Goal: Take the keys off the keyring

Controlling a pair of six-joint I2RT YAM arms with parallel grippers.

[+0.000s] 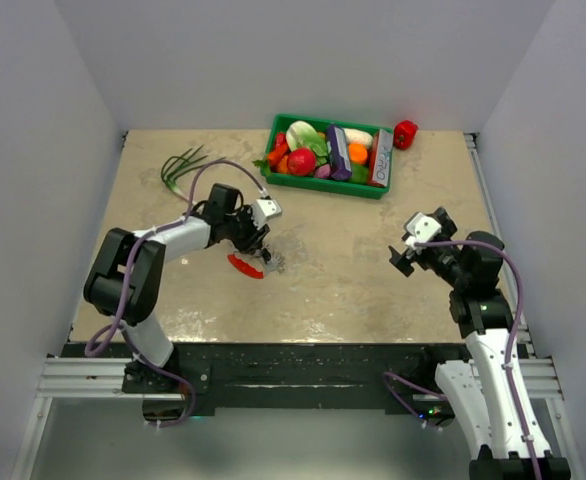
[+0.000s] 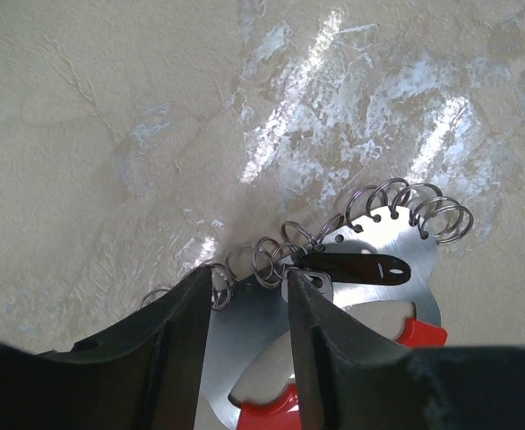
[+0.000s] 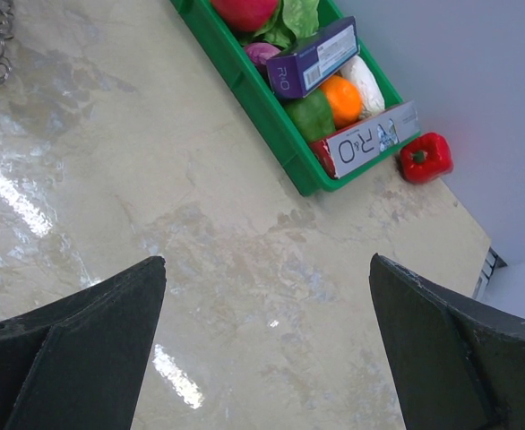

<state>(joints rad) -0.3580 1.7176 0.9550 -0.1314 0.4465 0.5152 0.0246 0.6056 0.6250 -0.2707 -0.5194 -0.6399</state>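
My left gripper (image 1: 263,252) is down on the table over the bunch, and its jaws stand a narrow gap apart. In the left wrist view my left gripper (image 2: 247,271) straddles a curved silvery plate (image 2: 245,345) with a red tag (image 2: 419,333) on it. Several small rings of the keyring (image 2: 271,260) run along the plate's edge. A black-headed key (image 2: 352,266) lies across the plate. A small silvery key (image 2: 318,285) touches the right fingertip (image 2: 298,287). The red tag (image 1: 243,266) shows beside the fingers. My right gripper (image 1: 401,260) hangs open over bare table (image 3: 267,260), far from the bunch.
A green basket (image 1: 323,187) of toy food stands at the back, with a red pepper (image 1: 405,133) beside it. The right wrist view also shows the basket (image 3: 253,98) and pepper (image 3: 426,158). Green onions (image 1: 181,167) lie at the back left. White walls enclose the table.
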